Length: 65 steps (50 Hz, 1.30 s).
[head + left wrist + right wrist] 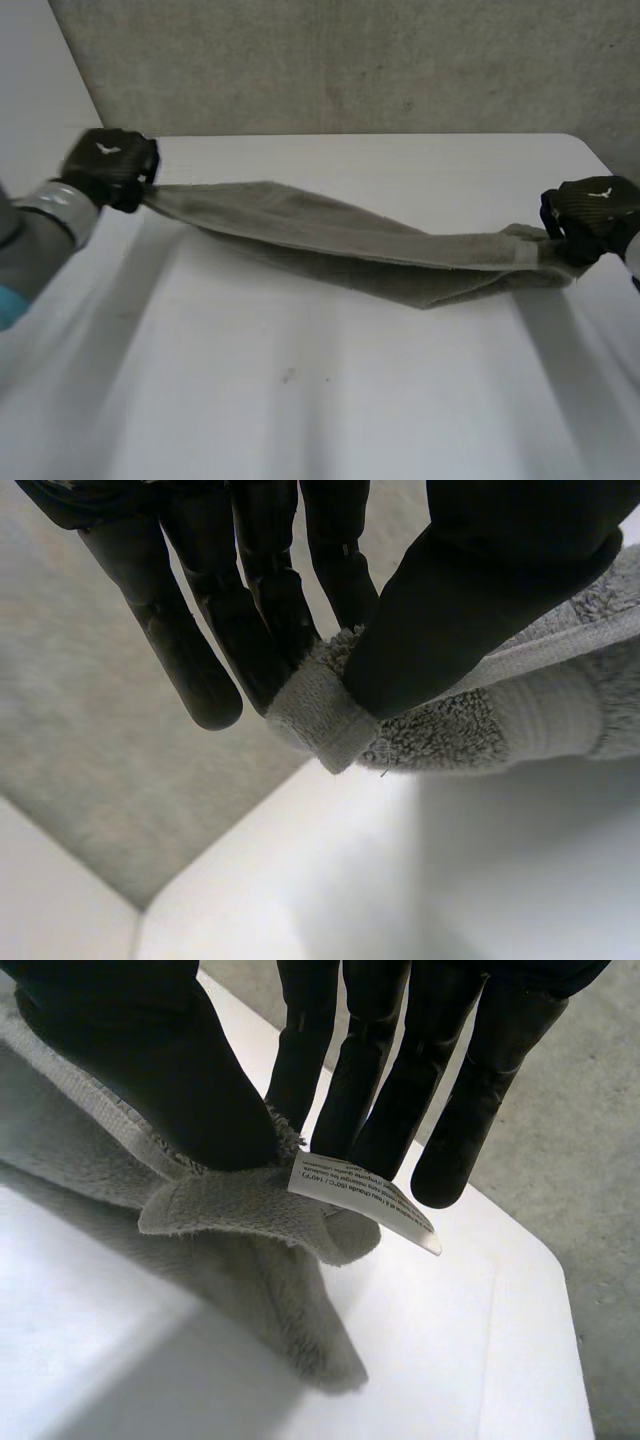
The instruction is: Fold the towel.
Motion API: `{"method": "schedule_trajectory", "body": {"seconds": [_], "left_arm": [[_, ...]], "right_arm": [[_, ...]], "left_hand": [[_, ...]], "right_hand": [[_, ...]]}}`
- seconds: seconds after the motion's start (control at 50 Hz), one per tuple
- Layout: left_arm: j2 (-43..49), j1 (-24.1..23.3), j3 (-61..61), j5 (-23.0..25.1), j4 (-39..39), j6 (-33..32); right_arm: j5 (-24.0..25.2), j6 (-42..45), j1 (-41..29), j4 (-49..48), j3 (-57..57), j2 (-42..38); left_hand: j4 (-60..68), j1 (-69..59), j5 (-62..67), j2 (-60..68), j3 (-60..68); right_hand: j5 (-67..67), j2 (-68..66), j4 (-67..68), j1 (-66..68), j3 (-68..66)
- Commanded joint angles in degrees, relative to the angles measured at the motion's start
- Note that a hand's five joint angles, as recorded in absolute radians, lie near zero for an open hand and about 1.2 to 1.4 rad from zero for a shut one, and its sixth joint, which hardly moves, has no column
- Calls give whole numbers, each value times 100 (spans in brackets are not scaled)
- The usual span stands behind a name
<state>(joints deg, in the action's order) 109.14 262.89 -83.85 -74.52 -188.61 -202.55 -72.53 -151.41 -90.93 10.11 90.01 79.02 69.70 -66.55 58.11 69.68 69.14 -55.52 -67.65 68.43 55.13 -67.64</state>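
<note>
A grey towel (340,240) is stretched across the white table (330,390) between my two hands, sagging slightly in the middle, clear of the table. My left hand (108,166) holds its left end lifted off the table. In the left wrist view the thumb (470,600) pinches a towel corner (320,715) against the fingers. My right hand (590,215) holds the right end. In the right wrist view its thumb (160,1070) pinches the towel edge (240,1205) against the fingers, and a white care label (365,1205) sticks out below the fingertips.
A grey carpeted floor (350,60) lies beyond the table's far edge. The table's right corner (555,1260) is close to my right hand. The near half of the table is bare.
</note>
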Motion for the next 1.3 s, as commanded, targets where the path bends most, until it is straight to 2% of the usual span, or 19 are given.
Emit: {"method": "schedule_trajectory", "body": {"seconds": [0.02, 0.08, 0.18, 0.3, 0.46, 0.52, 0.58, 0.64, 0.74, 0.8, 0.84, 0.86, 0.88, 0.9, 0.94, 1.0, 1.06, 1.18, 1.3], "left_arm": [[-1799, 193, -835, 60, 475, 40], [-2992, 219, -1072, 148, 851, 57], [-3530, 350, -1090, 183, 1299, 49], [-3522, 448, -1239, 263, 1723, 40], [-2054, 509, -1353, 465, 1828, -22], [-1360, 500, -1134, 430, 1784, -31], [-648, 456, -703, 394, 1793, -22], [2, 351, -61, 307, 1784, -22], [670, 149, 1204, 245, 1714, 40], [881, 70, 2048, 236, 1380, 110], [846, 0, 2512, 210, 314, 337], [846, -1, 2514, 210, 308, 339], [776, -35, 2566, 175, -432, 574], [776, -36, 2567, 175, -439, 576], [461, -53, 2497, -35, -1988, 1144], [22, 52, 2313, -290, -2749, 1681], [-129, 148, 2154, -344, -2655, 2042], [-130, 175, 1547, -221, -2285, 2140], [46, 175, 434, 51, -2101, 2132]], "right_arm": [[55, 734, 5, 1631, -265, 902], [239, 1043, 5, 2424, -528, 1693], [537, 1236, 57, 2873, -739, 1985], [635, 1789, 163, 3190, -398, 1828], [345, 2573, 101, 3199, -116, 289], [-77, 2590, 5, 3164, -397, -361], [-471, 2276, -573, 2919, -1316, -1149], [-534, 2036, -716, 2716, -1742, -1363], [-744, 1028, -848, 1577, -3565, -1916], [-806, 727, -883, 1134, -3939, -1943], [-955, 106, -1040, -20, -4351, -1830], [-956, 103, -1041, -26, -4352, -1829], [-1025, -158, -1111, -714, -4335, -1664], [-1122, -361, -1129, -1434, -4204, -1444], [-1218, -493, -1129, -2051, -3994, -1207], [-1290, -565, -1147, -2845, -3519, -785], [-1220, -591, -1147, -2901, -3228, -608], [-1000, -600, -1138, -2584, -2796, -599], [-263, -539, -1094, -1926, -2095, -773]], "left_hand": [[1030, -1345, 1189, 1032, 1086], [1030, -1345, 1189, 1032, 1086], [1030, -1345, 1189, 1032, 1086], [1030, -1345, 1189, 1032, 1086], [1030, -1345, 1189, 1032, 1086], [1030, -1345, 1189, 1032, 1086], [1030, -1345, 1189, 1032, 1086], [1030, -1345, 1189, 1032, 1086], [1030, -1345, 1189, 1032, 1086], [1030, -1345, 1189, 1032, 1086], [1030, -1345, 1189, 1032, 1086], [1030, -1345, 1189, 1032, 1086], [1030, -1345, 1189, 1032, 1086], [1030, -1345, 1189, 1032, 1086], [1030, -1345, 1189, 1032, 1086], [1030, -1345, 1189, 1032, 1086], [1030, -1345, 1189, 1032, 1086], [1030, -1345, 1189, 1032, 1086], [1030, -1345, 1189, 1032, 1086]], "right_hand": [[-1448, -1235, 1157, 2487, -1236], [-1448, -1235, 1157, 2487, -1236], [-1448, -1235, 1157, 2487, -1236], [-1448, -1235, 1157, 2487, -1236], [-1448, -1235, 1157, 2487, -1236], [-1448, -1235, 1157, 2487, -1236], [-1448, -1235, 1157, 2487, -1236], [-1448, -1235, 1157, 2487, -1236], [-1448, -1235, 1157, 2487, -1236], [-1448, -1235, 1157, 2487, -1236], [-1448, -1235, 1157, 2487, -1236], [-1448, -1235, 1157, 2487, -1236], [-1448, -1235, 1157, 2487, -1236], [-1448, -1235, 1157, 2487, -1236], [-1448, -1235, 1157, 2487, -1236], [-1448, -1235, 1157, 2487, -1236], [-1448, -1235, 1157, 2487, -1236], [-1448, -1235, 1157, 2487, -1236], [-1448, -1235, 1157, 2487, -1236]]}}
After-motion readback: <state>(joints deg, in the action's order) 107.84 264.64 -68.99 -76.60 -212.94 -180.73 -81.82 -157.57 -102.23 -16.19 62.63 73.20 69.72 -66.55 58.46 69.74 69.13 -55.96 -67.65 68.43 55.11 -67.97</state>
